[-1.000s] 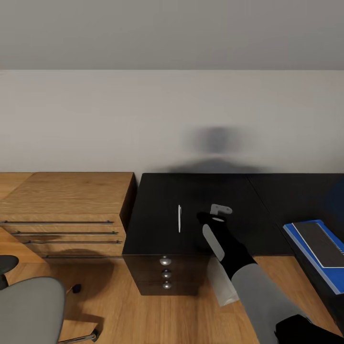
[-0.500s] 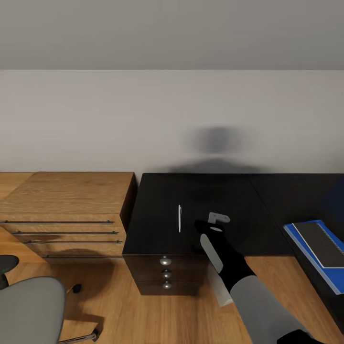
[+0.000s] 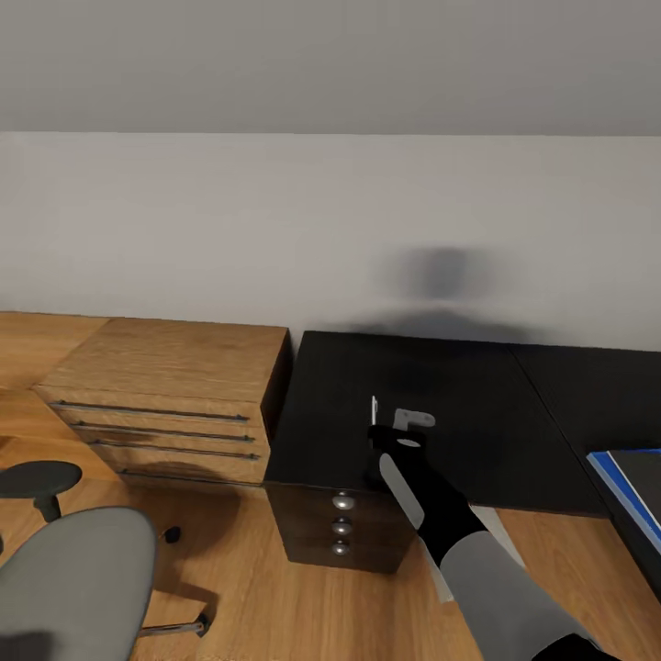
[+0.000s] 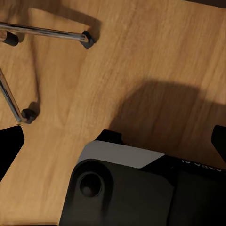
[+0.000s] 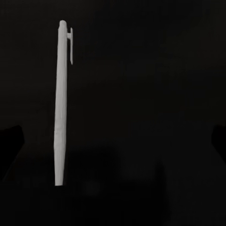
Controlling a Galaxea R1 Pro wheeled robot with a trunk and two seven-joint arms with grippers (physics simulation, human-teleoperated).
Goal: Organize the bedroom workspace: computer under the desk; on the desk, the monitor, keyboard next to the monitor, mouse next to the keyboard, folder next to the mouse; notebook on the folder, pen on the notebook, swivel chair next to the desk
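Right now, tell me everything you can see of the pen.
The pen is a thin white stick, plastic by its look, with a small clip beside one end and a taper toward the other. It lies flat and alone on the black desk, above the drawer pedestal, touched only by the desktop. The right claw hovers open just beside it, not yet gripping.

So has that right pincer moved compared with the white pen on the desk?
Yes. The right pincer now sits nearer the pen on the desk, having drawn back toward the drawer edge.
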